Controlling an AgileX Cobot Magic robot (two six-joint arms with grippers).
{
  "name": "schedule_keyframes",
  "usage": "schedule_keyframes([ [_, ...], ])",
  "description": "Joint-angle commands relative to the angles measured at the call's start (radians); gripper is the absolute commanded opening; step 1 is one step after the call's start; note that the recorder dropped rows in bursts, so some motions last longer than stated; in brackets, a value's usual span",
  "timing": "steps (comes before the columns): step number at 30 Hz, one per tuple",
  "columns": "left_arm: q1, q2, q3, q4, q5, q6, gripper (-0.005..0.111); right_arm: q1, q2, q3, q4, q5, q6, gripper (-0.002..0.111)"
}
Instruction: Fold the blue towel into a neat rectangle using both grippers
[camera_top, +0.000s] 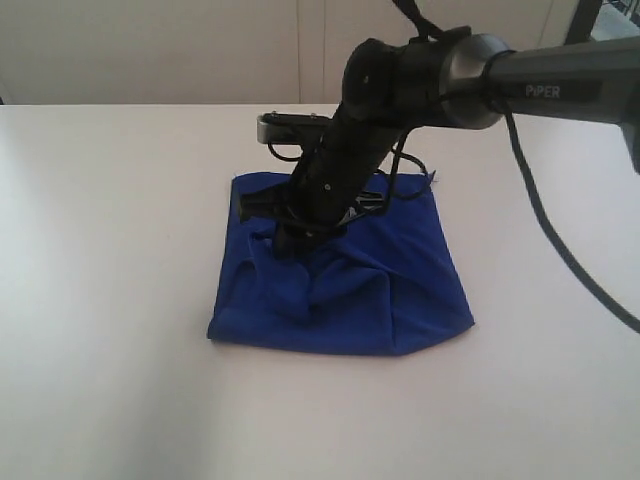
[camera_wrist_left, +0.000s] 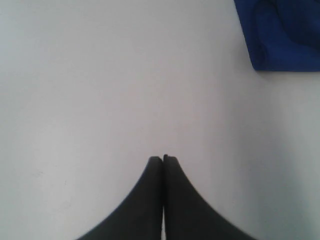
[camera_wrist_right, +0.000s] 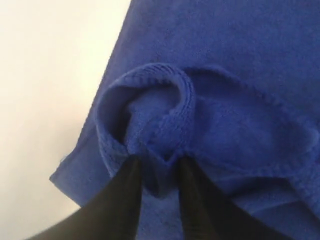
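Exterior view: blue towel (camera_top: 340, 300) rumpled mid-worktop (camera_top: 100, 250), away from all 4 edges; right gripper (camera_top: 292, 238) down in its far-left part.

Left wrist view: left gripper (camera_wrist_left: 163, 159) closed on nothing over bare worktop, blue towel (camera_wrist_left: 285, 35) well apart.

Right wrist view: right gripper (camera_wrist_right: 157, 162) narrow, pinching a rolled hem bunch.

Risk of catching only 1 layer or slipping off the roll; likely to drag the stack crooked with the left gripper idle.

The blue towel (camera_wrist_right: 240, 60) seems to hide the tips of the right gripper (camera_wrist_right: 159, 164). The left wrist view crops it.
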Motion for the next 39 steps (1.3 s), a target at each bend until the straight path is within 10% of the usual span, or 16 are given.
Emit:
schedule_keyframes([
  [1, 0.000, -0.008, 0.003, -0.005, 0.007, -0.003, 0.000, -0.011, -0.054, 0.001, 0.004, -0.023, -0.003, 0.028],
  [25, 0.000, -0.008, 0.003, -0.005, 0.007, -0.003, 0.000, -0.181, -0.092, 0.004, -0.040, 0.081, -0.506, 0.028],
  [39, 0.000, -0.008, 0.003, -0.005, 0.007, -0.003, 0.000, -0.168, 0.025, 0.004, 0.120, 0.024, -0.872, 0.051],
])
